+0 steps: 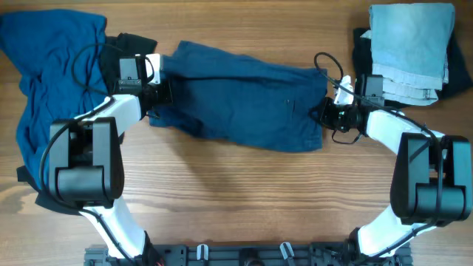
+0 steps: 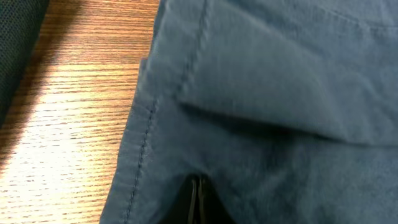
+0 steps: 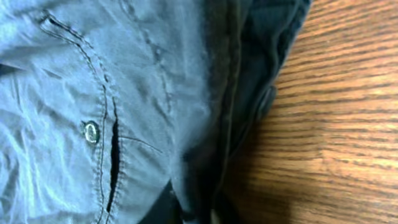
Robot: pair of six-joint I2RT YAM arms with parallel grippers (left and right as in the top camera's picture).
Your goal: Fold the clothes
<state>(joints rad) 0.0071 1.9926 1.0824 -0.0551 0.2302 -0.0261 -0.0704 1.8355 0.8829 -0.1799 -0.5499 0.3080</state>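
The dark navy shorts [image 1: 240,100] lie stretched across the middle of the table. My left gripper [image 1: 157,92] is shut on top of their left hem; in the left wrist view the fingers [image 2: 199,202] rest on the stitched navy cloth [image 2: 261,112]. My right gripper [image 1: 325,112] is closing on their right edge, the waistband; in the right wrist view the fingers [image 3: 199,208] are mostly hidden by the cloth [image 3: 74,93] with its buttoned pocket.
A bright blue garment [image 1: 52,66] lies heaped at the far left over a black piece [image 1: 126,44]. A folded pale denim piece [image 1: 410,48] sits on a black piece [image 1: 361,52] at the back right. Bare wood lies in front of the shorts.
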